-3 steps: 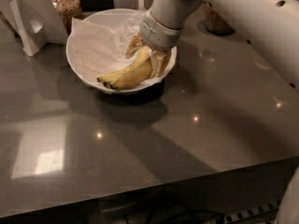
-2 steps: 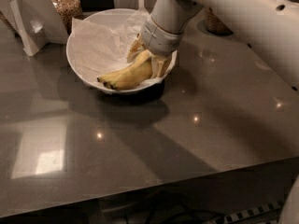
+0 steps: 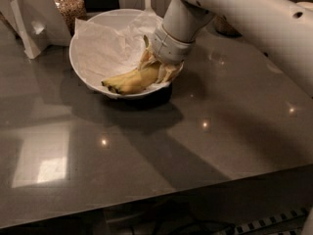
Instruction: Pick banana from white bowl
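The curved ripe banana (image 3: pixel 131 81) is yellow with a dark tip. The wide round bowl (image 3: pixel 72 58) and its crumpled paper liner (image 3: pixel 105 48) are white. The pale tan gripper (image 3: pixel 159 70) sits at the bowl's four o'clock. The glossy tabletop (image 3: pixel 146 155) is dark grey.

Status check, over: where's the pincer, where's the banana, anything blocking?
Pincer down in white bowl, at stem end of banana. Banana lying on paper liner, not lifted. Liner bunched beside pincer.
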`<state>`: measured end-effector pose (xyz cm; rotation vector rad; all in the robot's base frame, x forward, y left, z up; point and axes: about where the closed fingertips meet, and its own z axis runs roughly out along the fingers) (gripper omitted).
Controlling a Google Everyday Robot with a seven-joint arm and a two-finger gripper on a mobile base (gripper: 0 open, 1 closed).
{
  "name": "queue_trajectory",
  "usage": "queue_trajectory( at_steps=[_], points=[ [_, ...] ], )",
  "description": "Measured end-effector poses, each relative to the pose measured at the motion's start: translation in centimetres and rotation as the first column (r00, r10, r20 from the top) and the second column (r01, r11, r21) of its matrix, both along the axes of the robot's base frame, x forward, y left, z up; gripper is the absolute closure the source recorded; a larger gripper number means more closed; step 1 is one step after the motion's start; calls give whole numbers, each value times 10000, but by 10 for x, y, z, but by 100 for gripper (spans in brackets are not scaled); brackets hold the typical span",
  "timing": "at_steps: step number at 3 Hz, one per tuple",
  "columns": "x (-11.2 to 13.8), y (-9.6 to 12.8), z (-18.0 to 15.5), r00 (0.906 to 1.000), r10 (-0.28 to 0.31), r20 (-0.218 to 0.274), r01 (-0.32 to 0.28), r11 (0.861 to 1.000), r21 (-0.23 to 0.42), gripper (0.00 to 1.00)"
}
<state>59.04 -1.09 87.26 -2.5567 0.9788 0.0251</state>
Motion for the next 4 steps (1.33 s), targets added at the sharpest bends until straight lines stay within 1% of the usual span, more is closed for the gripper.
queue_trajectory(
  at_steps=[1,2,3,4],
  points=[
    [-1,-4,3,9998,-147,103,147,9999,56,76],
    [-1,-4,3,9998,-153,114,152,9999,57,99],
    [3,-12,33,9969,-297,725,292,9995,83,100],
    [5,-22,69,9887,-462,1428,450,9989,113,100]
  ],
)
